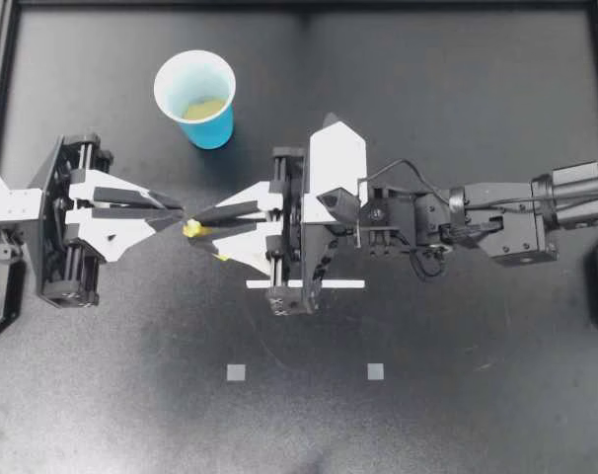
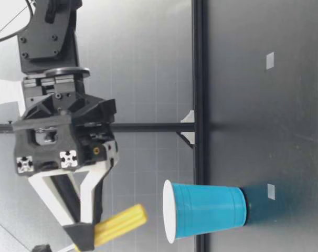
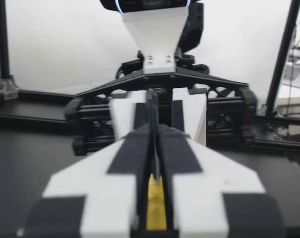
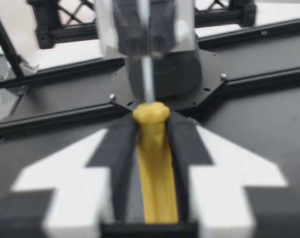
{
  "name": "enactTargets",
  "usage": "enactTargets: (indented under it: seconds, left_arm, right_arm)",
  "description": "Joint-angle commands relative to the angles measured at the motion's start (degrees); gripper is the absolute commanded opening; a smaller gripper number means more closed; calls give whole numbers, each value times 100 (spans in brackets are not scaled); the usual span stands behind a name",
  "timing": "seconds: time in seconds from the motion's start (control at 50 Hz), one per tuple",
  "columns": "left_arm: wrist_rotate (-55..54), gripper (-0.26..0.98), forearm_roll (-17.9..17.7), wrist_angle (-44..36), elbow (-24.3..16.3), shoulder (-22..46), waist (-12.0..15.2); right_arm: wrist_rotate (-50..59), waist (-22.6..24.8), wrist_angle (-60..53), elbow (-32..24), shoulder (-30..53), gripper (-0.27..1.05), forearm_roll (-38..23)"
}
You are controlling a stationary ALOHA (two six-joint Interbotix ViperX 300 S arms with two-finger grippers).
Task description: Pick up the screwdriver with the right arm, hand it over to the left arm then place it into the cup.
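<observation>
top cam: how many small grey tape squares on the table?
2. One small grey tape square lies on the black table, toward my left side. The other is level with it, toward my right. Others may be hidden.

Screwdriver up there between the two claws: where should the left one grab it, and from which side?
Grip the screwdriver by its metal shaft, coming from the side, opposite my right gripper. That gripper's fingers hold the yellow handle, so the thin shaft pokes out towards my left gripper, which looks shut on it.
</observation>
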Motion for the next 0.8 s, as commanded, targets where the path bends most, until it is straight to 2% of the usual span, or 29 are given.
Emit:
enactTargets:
  seconds: [0.0, 0.1, 0.34, 0.6, 0.68, 0.78]
  left_arm:
    - [-18, 6, 26, -53, -114, -18, -18]
    - [0, 6, 26, -53, -79, -26, -18]
    - [343, 6, -62, -9, 0, -53, 53]
    - [1626, 6, -1020, -26, 185, -26, 879]
    - [1960, 6, -1230, -35, 202, 0, 1257]
    - [2171, 6, -1310, -70, 176, 62, 1652]
  right_arm:
    - [-9, -44, -26, -132, -79, 52, 88]
    - [-44, -53, -26, -79, -141, 66, 185]
    - [-62, -229, -88, 483, -861, 66, 185]
    - [-35, -220, -237, 1362, -1925, 66, 176]
    - [-26, -220, -352, 1564, -2136, 66, 176]
    - [-26, -220, -545, 1749, -2303, 66, 176]
